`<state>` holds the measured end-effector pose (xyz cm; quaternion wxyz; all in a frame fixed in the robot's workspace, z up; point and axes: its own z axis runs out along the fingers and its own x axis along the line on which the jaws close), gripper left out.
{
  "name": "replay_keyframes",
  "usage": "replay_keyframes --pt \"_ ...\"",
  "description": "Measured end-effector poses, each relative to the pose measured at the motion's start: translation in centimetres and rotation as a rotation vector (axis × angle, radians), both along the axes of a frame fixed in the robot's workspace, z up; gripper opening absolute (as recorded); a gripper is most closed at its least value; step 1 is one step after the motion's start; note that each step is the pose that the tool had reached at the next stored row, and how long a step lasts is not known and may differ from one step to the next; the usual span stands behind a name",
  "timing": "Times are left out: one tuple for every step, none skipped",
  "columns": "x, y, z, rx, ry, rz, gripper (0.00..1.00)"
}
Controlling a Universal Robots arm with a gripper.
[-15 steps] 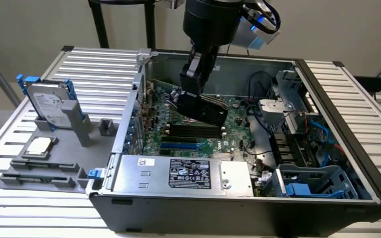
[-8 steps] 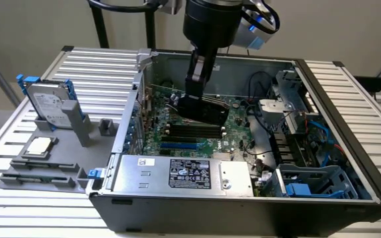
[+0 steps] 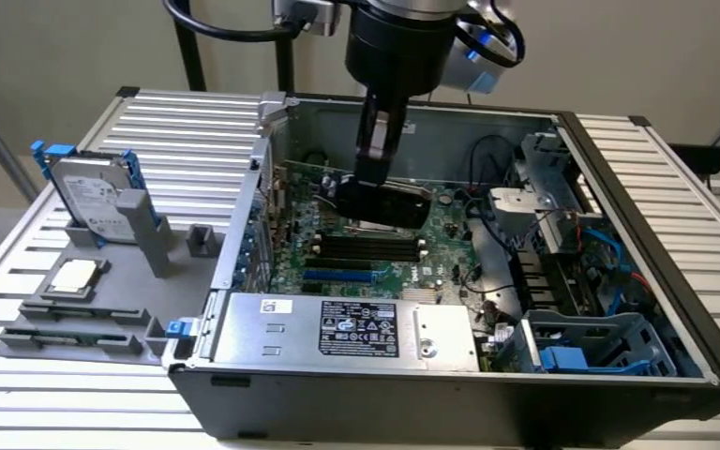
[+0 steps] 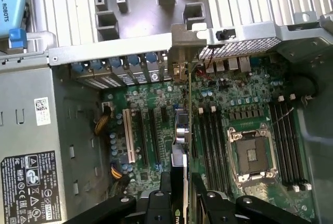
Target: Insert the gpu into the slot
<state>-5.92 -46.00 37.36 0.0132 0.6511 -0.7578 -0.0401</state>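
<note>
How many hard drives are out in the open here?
1. The hard drive stands upright in the grey stand on the exterior view's left, outside the computer case. Others may be hidden in the case's drive cages.

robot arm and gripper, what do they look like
The arm ends in a thick black cylinder, with a black cable looping beside it. A blue joint cap is marked UNIVERSAL ROBOTS. The gripper is black, with slim angular jaws.

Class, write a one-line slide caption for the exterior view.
The tool holds the gpu over the motherboard in the open case, blue slot unfilled.
</note>
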Motion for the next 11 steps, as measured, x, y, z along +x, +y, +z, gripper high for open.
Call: replay_keyframes --pt "0.0 0.00 -0.17 0.0001 -0.0001 0.017 0.26" --pt "0.0 0.00 -0.34 0.0003 -0.0004 0.034 0.26" --pt "0.0 0.00 -0.51 0.0006 -0.0007 0.050 0.26" --pt "0.0 0.00 -0.68 0.0010 -0.0011 0.064 0.26" --pt "0.0 0.00 -0.86 0.0010 -0.0013 0.074 0.26" --pt "0.0 0.00 -1.04 0.0013 -0.0018 0.079 0.26" --pt "0.0 0.00 -1.23 0.0018 -0.0023 0.082 0.26" --pt "0.0 0.00 -1.41 0.0025 -0.0026 0.082 0.26" --pt "0.0 0.01 -1.59 0.0028 -0.0028 0.082 0.26" --pt "0.0 0.01 -1.77 0.0031 -0.0029 0.082 0.26" --pt "0.0 0.01 -1.96 0.0033 -0.0029 0.082 0.26"
